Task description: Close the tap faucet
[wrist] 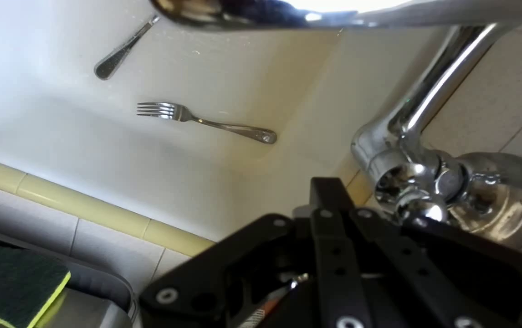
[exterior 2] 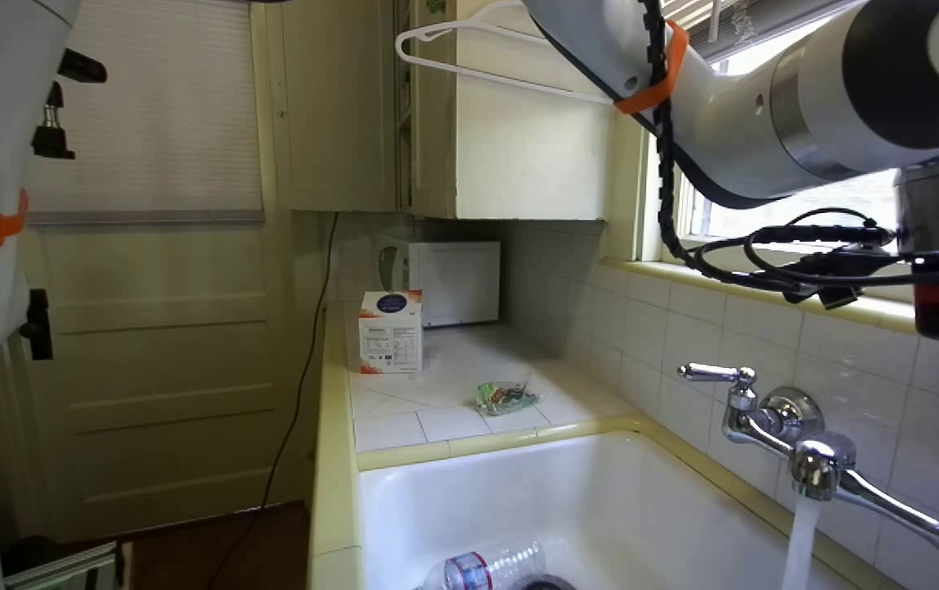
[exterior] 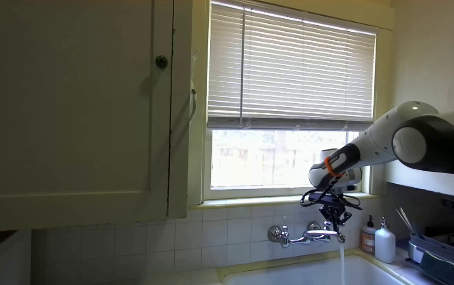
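Observation:
The chrome tap faucet (exterior: 324, 233) is mounted on the tiled wall above the sink, and it also shows in an exterior view (exterior 2: 879, 496). Water (exterior 2: 801, 541) runs from its spout. One lever handle (exterior 2: 707, 373) points sideways, at the end away from the gripper. In the wrist view the hub of the near handle (wrist: 420, 207) sits right beside the gripper (wrist: 329, 196); its lever is hidden behind the black fingers. The gripper points down behind the spout in an exterior view (exterior: 335, 228). Its fingers are together, with nothing seen between them. Contact with the handle cannot be told.
A white bottle (exterior: 385, 245) and a brown soap bottle (exterior: 368, 239) stand on the counter beside the sink. A dark sponge (wrist: 10, 282) is by the rack. A fork (wrist: 224, 125) and a plastic bottle (exterior 2: 469, 571) lie in the sink (exterior 2: 641, 459). The windowsill (exterior: 250, 203) is above.

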You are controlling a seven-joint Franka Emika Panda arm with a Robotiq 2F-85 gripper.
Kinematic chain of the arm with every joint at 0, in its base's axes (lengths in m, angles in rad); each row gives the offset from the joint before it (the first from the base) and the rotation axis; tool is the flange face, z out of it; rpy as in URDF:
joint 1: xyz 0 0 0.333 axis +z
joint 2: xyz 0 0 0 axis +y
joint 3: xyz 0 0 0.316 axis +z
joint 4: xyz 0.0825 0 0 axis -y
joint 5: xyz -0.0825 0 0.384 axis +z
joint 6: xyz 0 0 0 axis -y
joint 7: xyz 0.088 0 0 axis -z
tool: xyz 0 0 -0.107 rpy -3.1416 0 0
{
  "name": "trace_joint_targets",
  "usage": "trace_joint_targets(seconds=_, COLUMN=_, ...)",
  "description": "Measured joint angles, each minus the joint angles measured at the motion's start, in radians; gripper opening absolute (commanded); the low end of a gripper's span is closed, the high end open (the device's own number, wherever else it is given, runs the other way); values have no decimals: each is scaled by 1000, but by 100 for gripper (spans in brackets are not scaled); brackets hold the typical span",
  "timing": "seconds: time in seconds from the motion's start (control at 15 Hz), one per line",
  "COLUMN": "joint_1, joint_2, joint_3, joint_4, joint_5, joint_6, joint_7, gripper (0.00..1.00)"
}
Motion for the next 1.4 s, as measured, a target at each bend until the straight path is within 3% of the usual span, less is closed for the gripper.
trace_joint_targets(seconds=0.13, joint_1=-4, joint_2=2, joint_3=-2, joint_4=13, joint_5=6, joint_6=-33, joint_7=-21, gripper=0)
trace_joint_targets(seconds=0.6, joint_1=-14, joint_2=-87, joint_3=14, joint_4=100, joint_5=118, joint_6=-462, joint_7=-152, gripper=0)
trace_joint_targets(seconds=0.67, joint_1=-14, joint_2=-107, joint_3=17, joint_4=103, joint_5=125, joint_6=-487, joint_7=-166, gripper=26)
trace_joint_targets(seconds=0.73, joint_1=-14, joint_2=-129, joint_3=22, joint_4=101, joint_5=130, joint_6=-498, joint_7=-186, gripper=26)
trace_joint_targets(seconds=1.4, joint_1=34, joint_2=-374, joint_3=108, joint_4=-33, joint_5=115, joint_6=-478, joint_7=-512, gripper=99)
